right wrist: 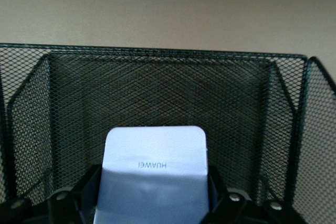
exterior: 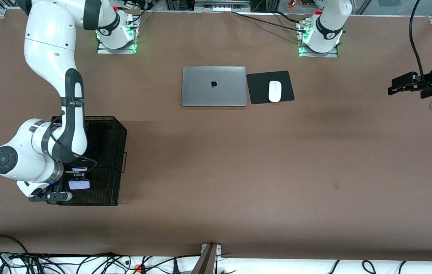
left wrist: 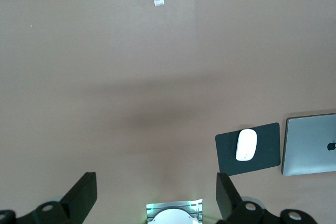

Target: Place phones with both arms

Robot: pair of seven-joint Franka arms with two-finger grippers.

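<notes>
The pale lavender-white Huawei phone (right wrist: 153,169) is pinched by its two side edges between the fingers of the right claw (exterior: 75,185), its lettered face turned toward the wrist camera. It is held inside the black wire-mesh basket (exterior: 118,150), which stands on the brown surface (exterior: 238,160) at the right arm's end, nearer to the front camera than the laptop. Gripping by the edges leaves the phone's broad face free, which suits laying it flat on the basket floor or lifting it clear of the mesh walls; which of the two is in hand cannot be told. A second small object shows just beside the phone within the basket in the front view, too hidden by the right arm (exterior: 54,68) to identify. The left claw (left wrist: 157,195) waits with fingers spread wide and empty, over bare surface at the left arm's end, well apart from the basket. Between the two bases lie a closed silver Apple laptop (exterior: 214,86) and, just beside it, a white mouse (exterior: 274,91) on a black mouse pad (exterior: 257,85).
</notes>
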